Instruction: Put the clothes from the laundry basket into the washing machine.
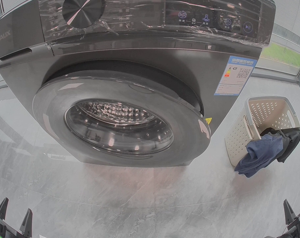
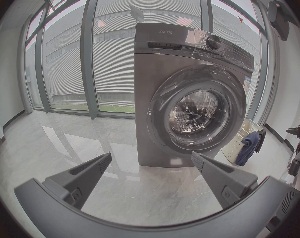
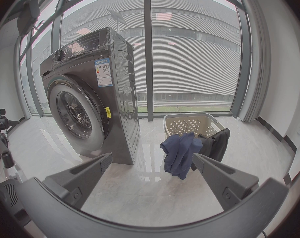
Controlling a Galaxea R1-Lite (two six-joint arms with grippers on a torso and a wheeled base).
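Facing the dark grey front-loading washing machine [image 1: 123,66] at 12 o'clock, both my claws hang low and hold nothing. The left gripper [image 2: 150,157] is spread wide, and so is the right gripper [image 3: 152,157]. In the head view the lower edge cuts both off. The machine's round glass-windowed door [image 1: 120,126] stands ajar, and glare blurs the drum behind it. Wrinkled plastic film veils the control panel [image 1: 206,17]. At 2 o'clock, just beside the machine's right corner, stands the white perforated plastic laundry basket [image 1: 237,139]. A blue cloth garment [image 1: 260,154] and a black garment [image 1: 292,139] drape over its near rim and hide its inside. A wide stretch of polished grey stone floor [image 1: 140,189] lies between my claws, the machine and the basket
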